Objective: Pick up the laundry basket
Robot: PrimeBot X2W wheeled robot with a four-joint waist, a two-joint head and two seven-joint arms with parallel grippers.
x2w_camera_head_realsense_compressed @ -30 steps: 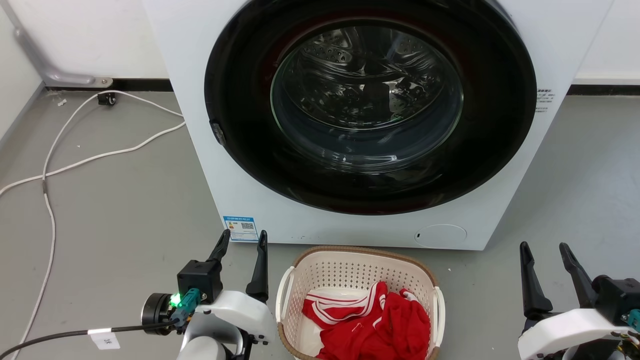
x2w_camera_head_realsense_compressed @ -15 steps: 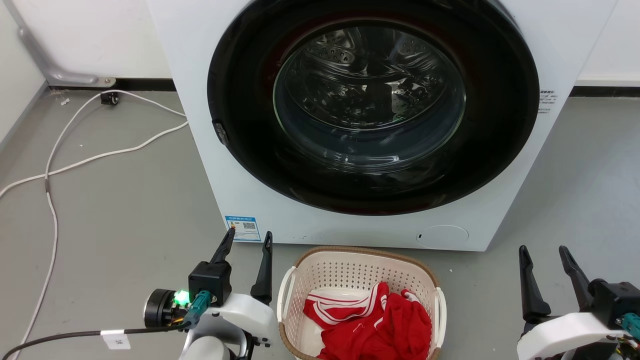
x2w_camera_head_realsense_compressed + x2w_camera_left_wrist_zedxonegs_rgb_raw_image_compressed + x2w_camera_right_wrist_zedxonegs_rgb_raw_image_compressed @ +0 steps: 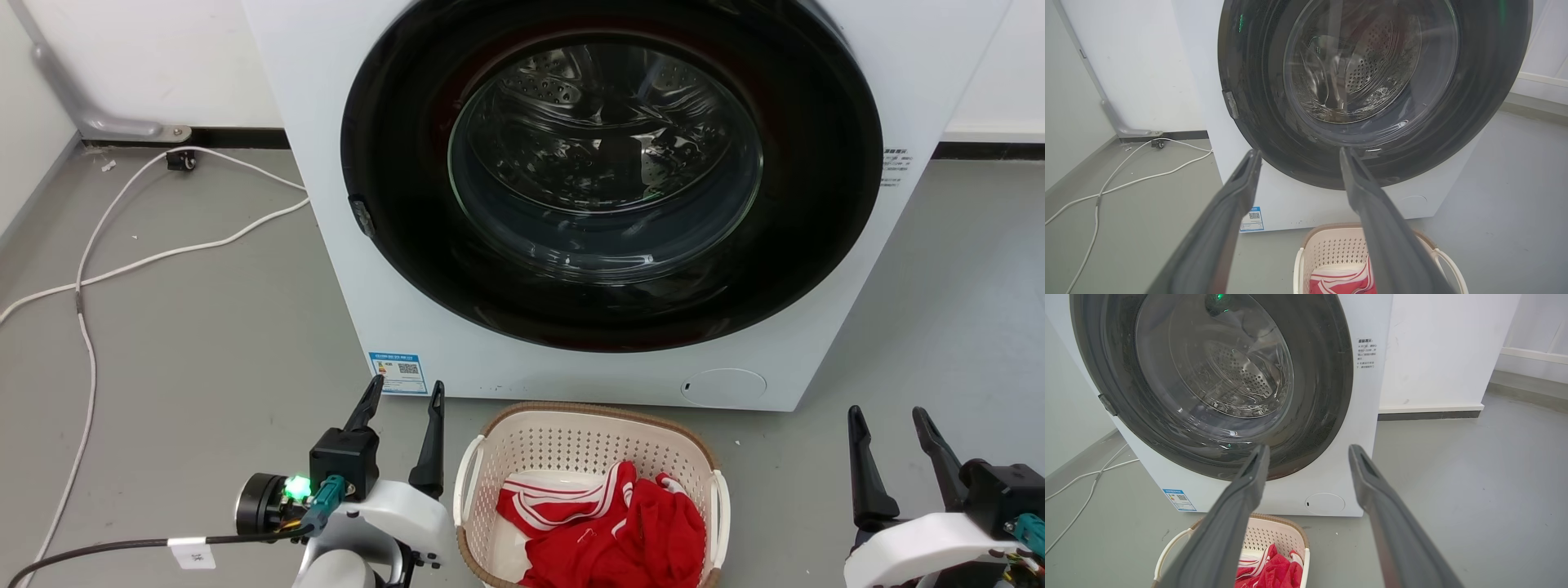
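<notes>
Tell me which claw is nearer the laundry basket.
Left. The left claw sits close beside the laundry basket, at its left side; the right claw stands well off to its right.

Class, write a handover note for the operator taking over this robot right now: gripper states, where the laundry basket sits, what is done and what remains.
Grippers: the left gripper is open and empty, beside the basket's left handle, not gripping it. The right gripper is open and empty, off to the basket's right.
Things: the laundry basket stands on the floor in front of the washing machine, with a red-and-white garment inside.
Done: nothing gripped; basket not lifted.
Left: bring the grippers to the handles or rim, close, lift.
</notes>
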